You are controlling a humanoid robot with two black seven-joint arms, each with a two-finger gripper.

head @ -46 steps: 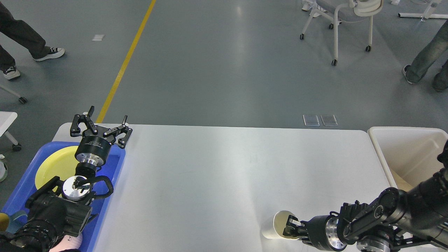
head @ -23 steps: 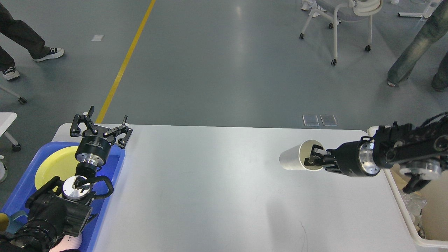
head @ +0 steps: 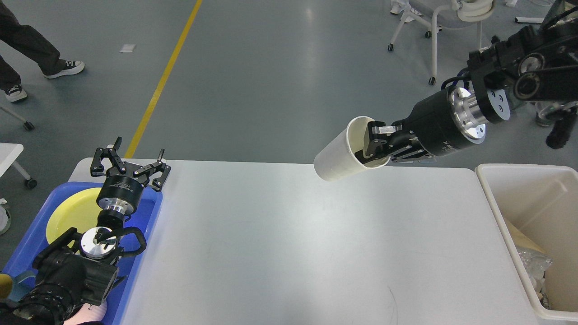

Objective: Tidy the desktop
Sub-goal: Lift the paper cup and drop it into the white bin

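The white desktop fills the lower middle of the head view. My right gripper is shut on the rim of a white paper cup, one finger inside it, and holds it tilted on its side high above the desktop's far edge. My left gripper is open and empty, raised over the far end of the blue tray at the desktop's left.
The blue tray holds a yellow plate. An off-white plastic bin with crumpled paper and plastic inside stands at the desktop's right end. A wheeled chair and people's legs stand on the floor beyond.
My right arm has lifted the paper cup from the desktop's near right edge, up and away to high above the far edge. The left arm has not moved.
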